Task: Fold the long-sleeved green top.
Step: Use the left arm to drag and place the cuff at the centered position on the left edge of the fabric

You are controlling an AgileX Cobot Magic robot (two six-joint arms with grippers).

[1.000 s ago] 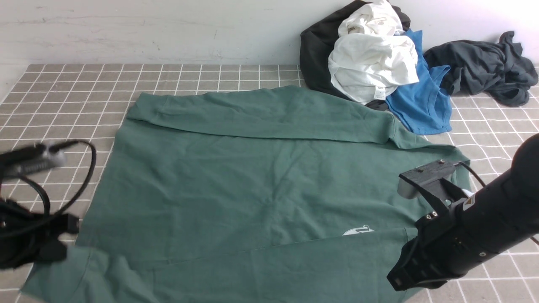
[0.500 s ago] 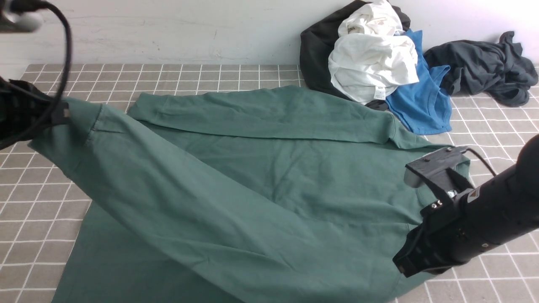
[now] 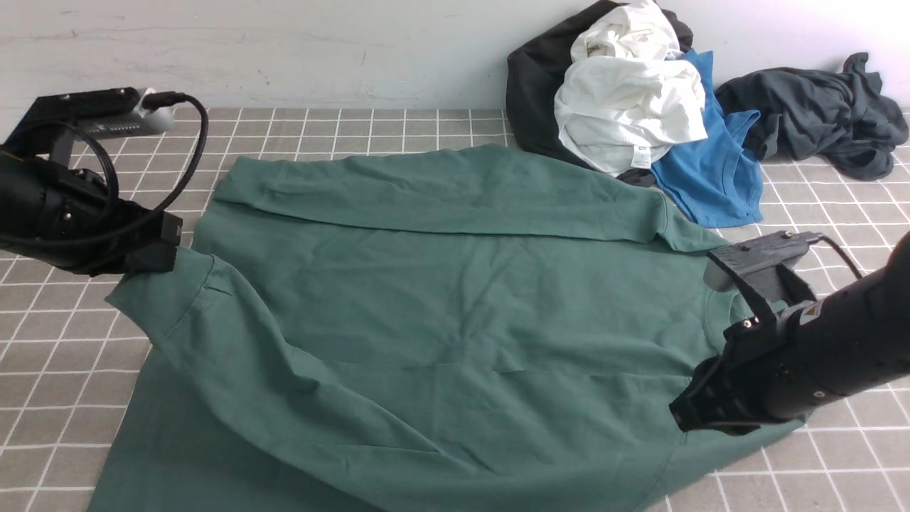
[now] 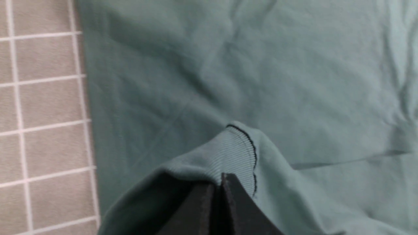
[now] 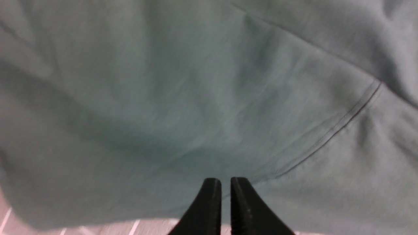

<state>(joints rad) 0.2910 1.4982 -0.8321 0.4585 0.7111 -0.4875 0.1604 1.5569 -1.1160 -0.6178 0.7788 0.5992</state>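
Observation:
The green long-sleeved top [image 3: 455, 299] lies spread on the tiled table, filling most of the front view. One sleeve is folded flat along its far edge. The other sleeve [image 3: 284, 377] runs diagonally across the body from the near side up to the left. My left gripper [image 3: 155, 254] is shut on that sleeve's ribbed cuff [image 4: 233, 148], held well above the top's left edge; the left wrist view shows the gripper [image 4: 218, 182] pinching the rib. My right gripper [image 3: 681, 418] hovers low over the top's right shoulder part. Its jaws [image 5: 226, 181] stand slightly apart with nothing between them.
A heap of clothes lies at the back right against the wall: a white garment [image 3: 625, 107], a bright blue T-shirt [image 3: 718, 174], a black garment [image 3: 533, 92] and a dark grey one [image 3: 817, 117]. Bare tiles [image 3: 64, 355] show left of the top.
My left gripper carried the sleeve cuff from the near left up high, then down toward the top's left edge, laying the sleeve over the body and logo. My right gripper's jaws parted slightly.

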